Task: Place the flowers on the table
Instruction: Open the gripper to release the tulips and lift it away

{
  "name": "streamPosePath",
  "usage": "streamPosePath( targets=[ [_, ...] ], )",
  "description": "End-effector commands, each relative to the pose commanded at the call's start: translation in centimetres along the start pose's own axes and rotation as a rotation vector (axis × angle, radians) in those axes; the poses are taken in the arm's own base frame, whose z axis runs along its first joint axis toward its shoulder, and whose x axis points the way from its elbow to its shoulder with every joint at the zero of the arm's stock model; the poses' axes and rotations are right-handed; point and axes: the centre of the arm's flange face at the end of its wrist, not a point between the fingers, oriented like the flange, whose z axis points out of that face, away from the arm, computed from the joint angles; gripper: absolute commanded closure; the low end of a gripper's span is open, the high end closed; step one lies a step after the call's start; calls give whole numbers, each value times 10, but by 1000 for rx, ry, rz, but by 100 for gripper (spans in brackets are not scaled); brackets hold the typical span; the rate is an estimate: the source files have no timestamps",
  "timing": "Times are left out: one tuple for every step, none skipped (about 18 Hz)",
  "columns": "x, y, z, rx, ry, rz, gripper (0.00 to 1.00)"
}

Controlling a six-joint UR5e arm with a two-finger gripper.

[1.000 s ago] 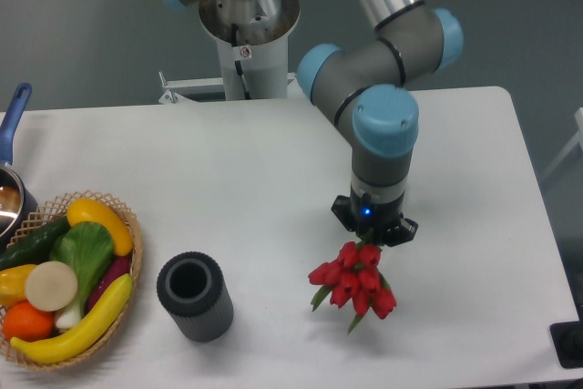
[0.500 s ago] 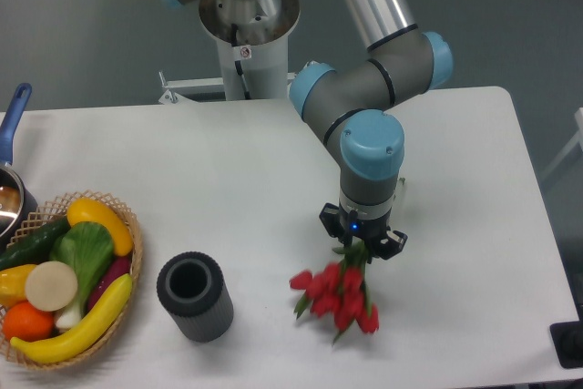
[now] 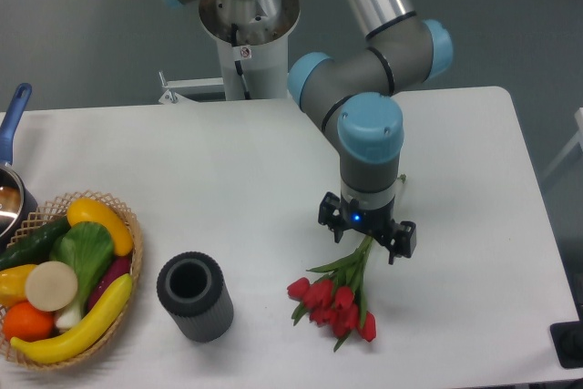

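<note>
Table — flowers beneath spread jaws

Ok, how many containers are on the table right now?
3. A wicker basket of vegetables at the front left, a dark cup just right of it, and a pot cut off by the left edge. Others may sit out of frame.

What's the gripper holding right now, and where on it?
Nothing, it seems. The gripper has its jaws spread, and the flowers lie on the table, their stem ends reaching up between the open fingers.
</note>
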Motion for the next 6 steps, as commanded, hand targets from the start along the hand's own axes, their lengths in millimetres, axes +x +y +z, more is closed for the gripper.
streamPosePath(
  targets=[
    [-2, 2, -2, 2, -2, -4, 0],
    [-4, 2, -4, 4, -7, -4, 0],
    [-4, 2, -4, 5, -8, -4, 0],
    [-6, 1, -6, 7, -12, -3, 0],
    [-7, 2, -6, 5, -14, 6, 0],
    [-6, 1, -6, 4, -12, 20, 0]
  ],
)
